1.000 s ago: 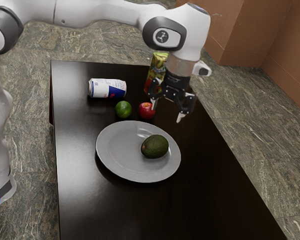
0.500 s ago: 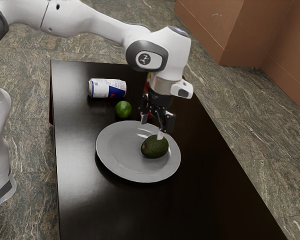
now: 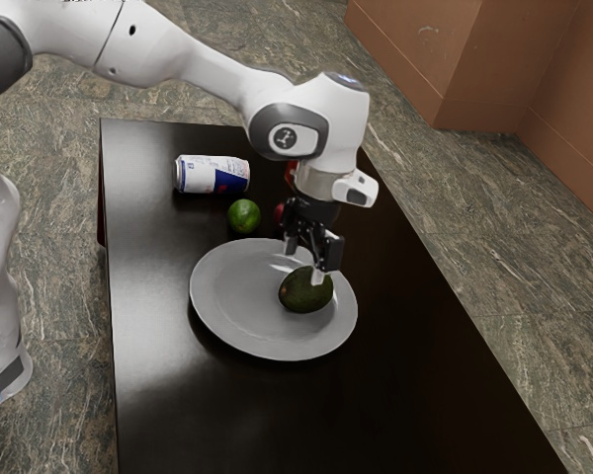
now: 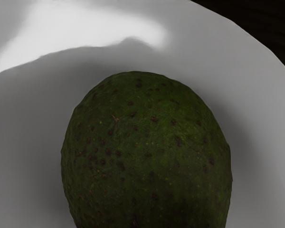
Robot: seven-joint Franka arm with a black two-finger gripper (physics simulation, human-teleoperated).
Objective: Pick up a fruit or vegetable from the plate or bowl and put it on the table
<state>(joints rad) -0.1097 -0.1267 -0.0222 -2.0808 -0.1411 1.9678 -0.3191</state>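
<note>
Lowering the gripper (image 3: 304, 264) closer than before to the avocado (image 3: 304, 293) still lying on the plate (image 3: 232, 301), and keeping the fingers (image 3: 319, 278) wide apart, so probably preparing the grasp needed for moving it to the table (image 3: 178, 405).

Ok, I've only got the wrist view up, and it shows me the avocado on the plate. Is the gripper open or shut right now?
Observer: Open, by the exterior view: the gripper has its two fingers apart, right at the avocado.
Operator: Good. Is anything else lying on the plate?
Observer: No, the avocado is alone on the plate; the lime is off it, on the table.
Operator: And what's past the lime, going away from the plate?
Observer: A drinks can, lying on its side.
</note>
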